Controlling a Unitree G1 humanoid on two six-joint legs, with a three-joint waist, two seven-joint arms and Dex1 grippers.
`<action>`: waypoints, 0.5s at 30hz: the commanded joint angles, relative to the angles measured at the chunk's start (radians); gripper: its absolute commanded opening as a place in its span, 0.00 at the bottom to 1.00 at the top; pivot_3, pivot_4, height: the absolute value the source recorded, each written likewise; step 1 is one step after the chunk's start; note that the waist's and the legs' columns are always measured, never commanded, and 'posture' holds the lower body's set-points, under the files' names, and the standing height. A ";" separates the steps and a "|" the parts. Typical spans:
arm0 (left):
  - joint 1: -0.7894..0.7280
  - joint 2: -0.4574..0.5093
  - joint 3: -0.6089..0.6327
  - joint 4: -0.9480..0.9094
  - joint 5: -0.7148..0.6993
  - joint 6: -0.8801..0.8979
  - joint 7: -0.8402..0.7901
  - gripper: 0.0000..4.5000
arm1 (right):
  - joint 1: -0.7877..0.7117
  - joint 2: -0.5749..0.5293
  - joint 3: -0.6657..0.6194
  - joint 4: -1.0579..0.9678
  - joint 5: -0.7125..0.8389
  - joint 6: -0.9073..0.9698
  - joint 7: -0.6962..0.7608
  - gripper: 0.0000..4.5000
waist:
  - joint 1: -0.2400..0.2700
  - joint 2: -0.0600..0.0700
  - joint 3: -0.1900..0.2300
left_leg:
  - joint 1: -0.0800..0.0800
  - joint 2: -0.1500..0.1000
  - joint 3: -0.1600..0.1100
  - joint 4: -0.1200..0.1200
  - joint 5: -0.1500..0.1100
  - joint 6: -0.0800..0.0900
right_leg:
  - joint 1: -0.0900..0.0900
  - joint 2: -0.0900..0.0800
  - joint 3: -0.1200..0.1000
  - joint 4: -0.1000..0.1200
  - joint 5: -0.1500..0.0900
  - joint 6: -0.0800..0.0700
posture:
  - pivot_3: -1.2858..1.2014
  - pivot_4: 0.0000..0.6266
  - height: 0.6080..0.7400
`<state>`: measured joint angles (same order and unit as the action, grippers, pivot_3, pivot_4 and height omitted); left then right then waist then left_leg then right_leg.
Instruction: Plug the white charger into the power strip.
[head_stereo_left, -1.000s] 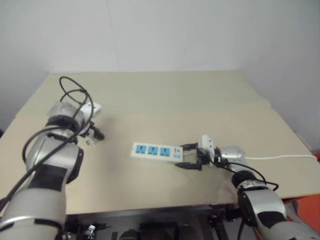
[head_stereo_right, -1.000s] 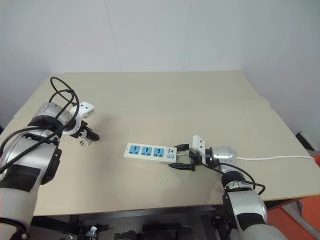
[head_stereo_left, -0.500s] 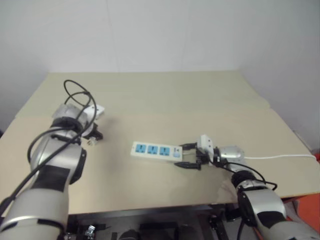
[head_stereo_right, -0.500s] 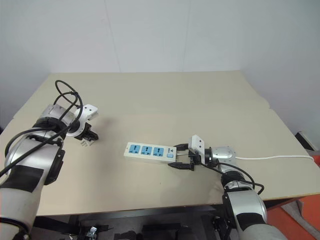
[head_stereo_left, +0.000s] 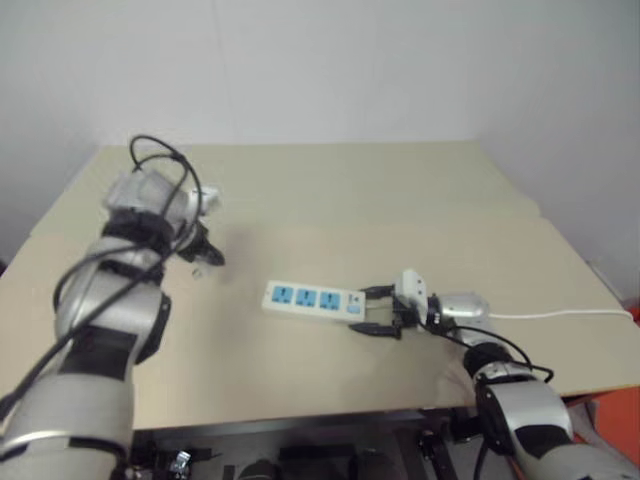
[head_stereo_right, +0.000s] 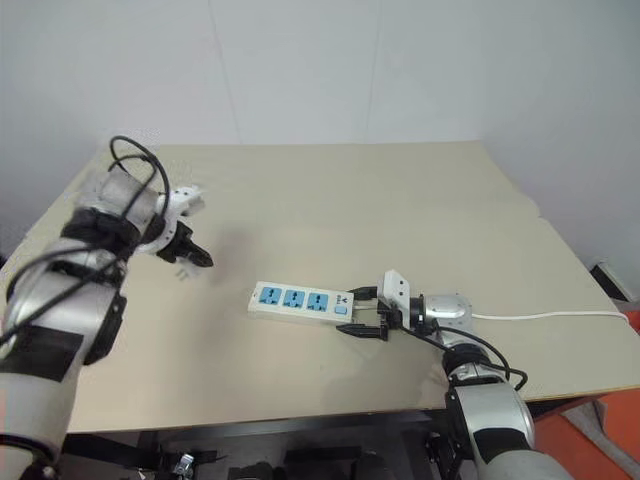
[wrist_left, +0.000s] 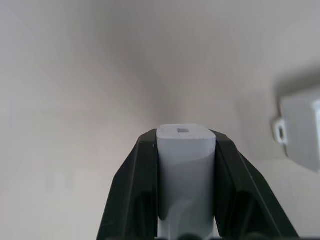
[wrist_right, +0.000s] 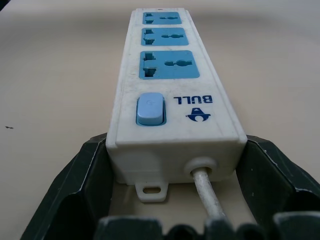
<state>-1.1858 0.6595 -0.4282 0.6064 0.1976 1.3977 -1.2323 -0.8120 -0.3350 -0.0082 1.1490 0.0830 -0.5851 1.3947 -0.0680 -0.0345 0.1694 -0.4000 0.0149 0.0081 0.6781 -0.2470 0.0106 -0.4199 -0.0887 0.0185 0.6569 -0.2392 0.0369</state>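
place: lab-like test room | evidence: bare beige table (head_stereo_right: 400, 190), plain white walls (head_stereo_right: 300, 70)

power strip (head_stereo_right: 301, 301): one lying on table | blue-faced sockets (wrist_right: 169, 64): three showing | blue switch (wrist_right: 149, 108): one sitting at cord end | cord (head_stereo_right: 545, 317): one trailing off | white charger (wrist_left: 186, 170): one showing | grippers: two showing, left gripper (head_stereo_right: 190, 257), right gripper (head_stereo_right: 364, 313) | table (head_stereo_right: 400, 200): one showing
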 joint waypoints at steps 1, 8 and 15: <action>0.144 0.067 0.005 -0.402 -0.083 0.201 0.060 0.22 | 0.036 -0.021 0.007 0.017 -0.015 0.001 -0.009 0.76 | 0.001 0.000 0.000 | 0.000 0.000 -0.001 0.000 0.000 0.000 | 0.000 0.000 0.000 0.000 0.000 0.000 | 0.52 0.24 1.00; 0.340 0.099 0.100 -0.684 -0.209 0.217 0.232 0.22 | 0.031 -0.024 0.008 0.017 -0.014 0.007 -0.007 0.76 | 0.020 0.000 0.000 | 0.002 -0.001 -0.003 0.001 0.000 -0.001 | 0.003 -0.001 0.000 0.000 0.000 0.000 | 0.52 0.24 1.00; 0.392 0.106 0.132 -0.758 -0.336 0.217 0.377 0.22 | 0.033 -0.027 0.009 0.013 -0.012 0.009 0.000 0.76 | 0.022 0.000 0.000 | 0.002 -0.001 -0.002 0.000 0.000 -0.001 | 0.004 -0.001 0.000 -0.001 0.000 0.000 | 0.52 0.24 1.00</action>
<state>-0.7973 0.7522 -0.3283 -0.1159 -0.1059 1.6101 -0.8820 -0.8017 -0.3525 -0.0107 1.1491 0.0857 -0.5853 1.3946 -0.0455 -0.0345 0.1693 -0.3976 0.0138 0.0057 0.6785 -0.2467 0.0100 -0.4162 -0.0897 0.0189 0.6558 -0.2391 0.0366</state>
